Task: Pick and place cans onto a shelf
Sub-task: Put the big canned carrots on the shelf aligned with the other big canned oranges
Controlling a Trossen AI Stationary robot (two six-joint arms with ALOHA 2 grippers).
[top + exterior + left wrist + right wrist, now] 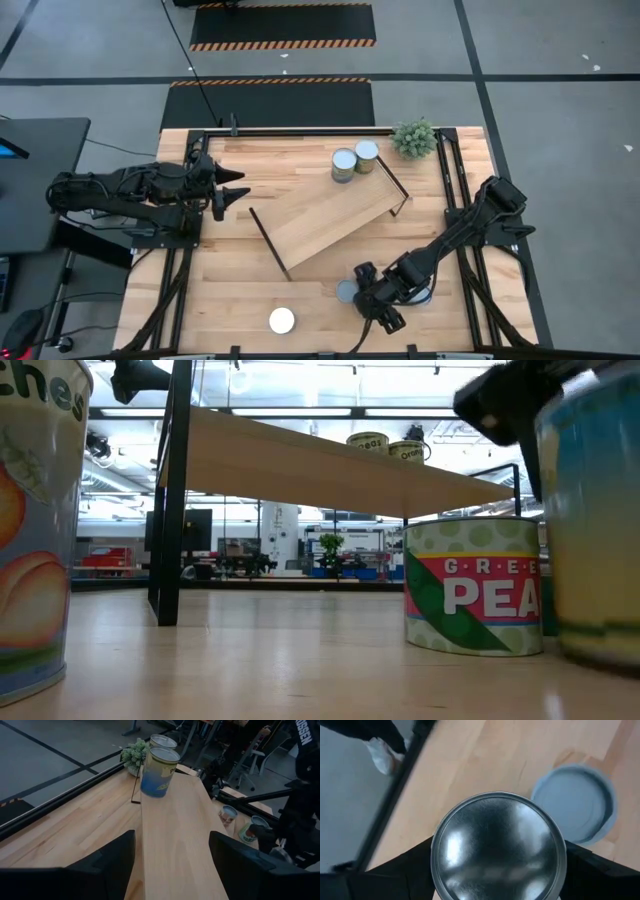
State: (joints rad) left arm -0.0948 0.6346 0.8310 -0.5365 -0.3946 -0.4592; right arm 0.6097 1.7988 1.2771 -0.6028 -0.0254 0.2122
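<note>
High view: my right gripper (383,300) is near the tabletop's (220,285) front edge, beside a grey-topped can (346,291); whether it grasps is unclear here. My left gripper (232,188) waits released near the left edge. Two cans (344,165) stand on the shelf (330,220).

Low view: the shelf plank (300,460) spans a workshop room; a peas can (472,586) stands beneath, others cut off.

Right wrist view: my fingers flank a silver can top (498,845), contact hidden.

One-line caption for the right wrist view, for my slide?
Right gripper straddling a silver-topped can, another can beside it on the table.
</note>
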